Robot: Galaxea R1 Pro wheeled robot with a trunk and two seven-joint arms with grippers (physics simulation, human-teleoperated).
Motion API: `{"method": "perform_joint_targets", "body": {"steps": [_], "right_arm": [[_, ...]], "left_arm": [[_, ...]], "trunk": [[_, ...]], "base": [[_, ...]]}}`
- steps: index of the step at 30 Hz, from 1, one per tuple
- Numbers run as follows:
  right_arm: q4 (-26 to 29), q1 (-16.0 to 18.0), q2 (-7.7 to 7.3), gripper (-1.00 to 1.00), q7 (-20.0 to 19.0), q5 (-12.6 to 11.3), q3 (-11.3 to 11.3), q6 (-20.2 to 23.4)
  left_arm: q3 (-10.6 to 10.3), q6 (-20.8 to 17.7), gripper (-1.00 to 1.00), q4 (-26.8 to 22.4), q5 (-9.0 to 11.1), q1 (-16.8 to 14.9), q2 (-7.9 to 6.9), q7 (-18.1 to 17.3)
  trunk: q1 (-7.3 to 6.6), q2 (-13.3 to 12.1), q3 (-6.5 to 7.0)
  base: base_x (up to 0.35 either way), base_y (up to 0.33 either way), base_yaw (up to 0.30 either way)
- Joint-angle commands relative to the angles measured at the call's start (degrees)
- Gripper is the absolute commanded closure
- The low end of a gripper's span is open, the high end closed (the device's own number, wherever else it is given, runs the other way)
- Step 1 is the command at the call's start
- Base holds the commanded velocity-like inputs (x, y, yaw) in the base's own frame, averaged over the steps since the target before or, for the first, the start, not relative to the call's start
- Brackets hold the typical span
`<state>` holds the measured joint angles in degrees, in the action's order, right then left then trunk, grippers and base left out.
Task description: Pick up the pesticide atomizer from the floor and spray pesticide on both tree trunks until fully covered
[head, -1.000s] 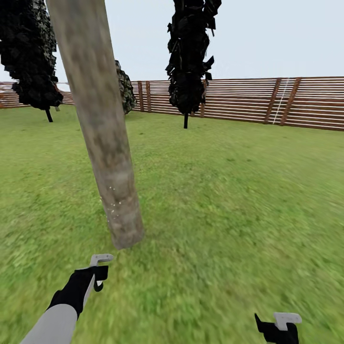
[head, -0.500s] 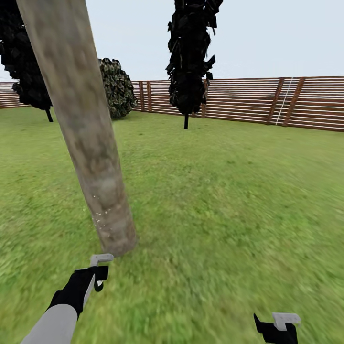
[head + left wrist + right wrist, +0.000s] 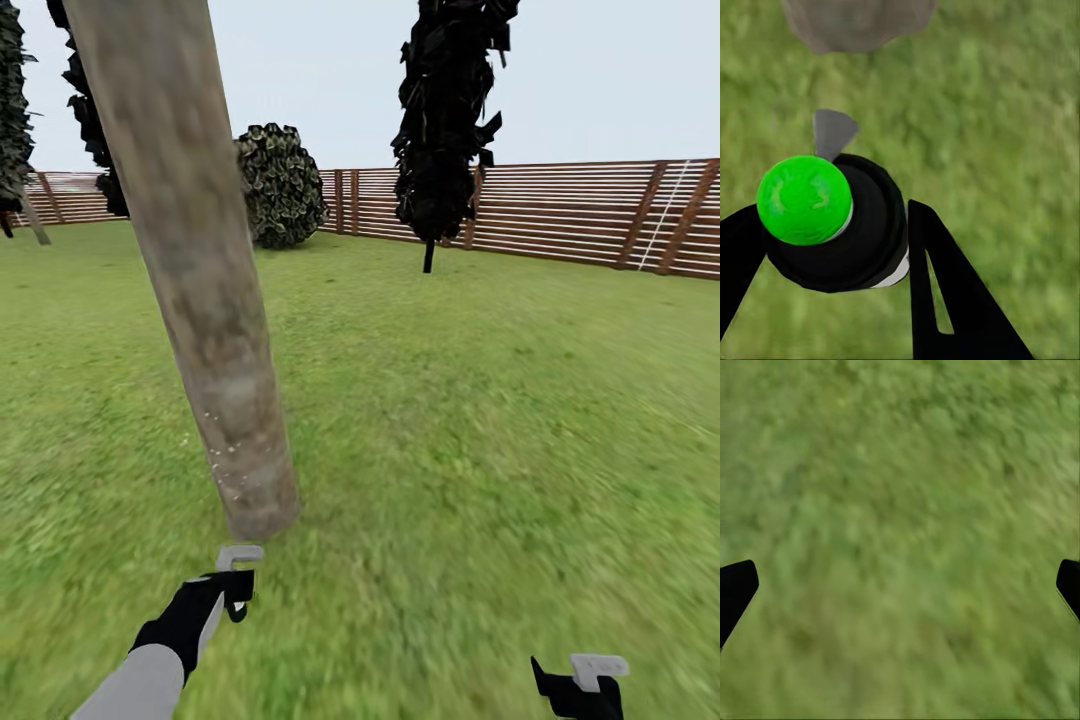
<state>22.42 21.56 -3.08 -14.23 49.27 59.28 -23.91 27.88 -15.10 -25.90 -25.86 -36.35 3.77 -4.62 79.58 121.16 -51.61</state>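
One tree trunk (image 3: 215, 330) now stands farther right in view — the view turned. Left gripper (image 3: 832, 247) stays clamped on the pesticide atomizer (image 3: 832, 225), right gripper (image 3: 900, 585) spread apart — spraying likely continues.

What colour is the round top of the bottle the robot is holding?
Bright green. The bottle top shows best in the left wrist view, between the black fingers.
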Motion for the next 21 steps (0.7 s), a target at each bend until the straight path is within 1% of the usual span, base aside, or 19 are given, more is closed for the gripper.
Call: {"method": "perform_joint_targets", "body": {"steps": [1,2,3,4,5,8,11,13,15,18,19,21], "right_arm": [[0.0,0.1,0.0,-1.0,-0.5,0.2,0.5,-0.3],[0.0,0.1,0.0,-1.0,-0.5,0.2,0.5,-0.3],[0.0,0.1,0.0,-1.0,-0.5,0.2,0.5,-0.3],[0.0,0.1,0.0,-1.0,-0.5,0.2,0.5,-0.3],[0.0,0.1,0.0,-1.0,-0.5,0.2,0.5,-0.3],[0.0,0.1,0.0,-1.0,-0.5,0.2,0.5,-0.3],[0.0,0.1,0.0,-1.0,-0.5,0.2,0.5,-0.3],[0.0,0.1,0.0,-1.0,-0.5,0.2,0.5,-0.3],[0.0,0.1,-0.04,-1.0,-0.5,0.2,0.5,-0.3],[0.0,0.1,-0.08,-1.0,-0.5,0.2,0.5,-0.3],[0.0,0.1,-0.08,-1.0,-0.5,0.2,0.5,-0.3],[0.0,0.1,-0.08,-1.0,-0.5,0.2,0.5,-0.3]], "left_arm": [[0.6,-0.3,1.0,-0.9,-0.5,0.0,-2.35,-0.5],[1.2,-0.3,1.0,-1.1,-0.5,0.0,-4.0,-0.5],[2.1,-0.4,1.0,-1.2,-0.5,0.0,-5.09,-0.5],[3.8,-0.3,1.0,-1.4,-0.5,0.0,-5.55,-0.5],[3.8,-0.3,1.0,-1.3,-0.5,0.0,-5.36,-0.5],[3.7,0.0,1.0,-1.3,-0.8,0.0,-1.28,-0.5],[3.7,0.0,1.0,-1.4,-0.8,0.0,0.35,-0.5],[3.6,0.0,1.0,-1.5,-0.9,0.0,0.4,-0.5],[3.5,0.0,1.0,-1.7,-1.0,0.0,0.02,-0.3],[3.5,0.0,1.0,-3.4,-1.1,0.0,-0.52,4.6],[3.5,-0.1,1.0,-3.8,-1.0,0.0,-0.68,6.9],[3.4,-0.5,1.0,-3.6,-0.7,0.0,-0.64,8.0]], "trunk": [[0.01,0.0,-0.05],[0.01,0.0,-0.05],[0.01,0.0,-0.05],[0.01,0.0,-0.05],[0.01,0.0,-0.05],[0.01,0.0,-0.05],[0.01,0.0,-0.05],[0.01,0.0,-0.05],[0.01,0.0,-0.05],[0.01,0.0,-0.05],[0.01,0.0,-0.05],[0.01,0.0,-0.05]], "base": [[0.18,-0.225,0.121],[0.18,-0.225,0.062],[0.18,-0.224,0.032],[0.18,-0.224,0.005],[0.18,-0.224,0.003],[0.18,-0.225,0.034],[0.18,-0.225,0.211],[0.18,-0.225,0.269],[0.18,-0.225,0.131],[0.18,-0.225,0.022],[0.175,-0.225,0.005],[0.173,-0.225,0.002]]}}
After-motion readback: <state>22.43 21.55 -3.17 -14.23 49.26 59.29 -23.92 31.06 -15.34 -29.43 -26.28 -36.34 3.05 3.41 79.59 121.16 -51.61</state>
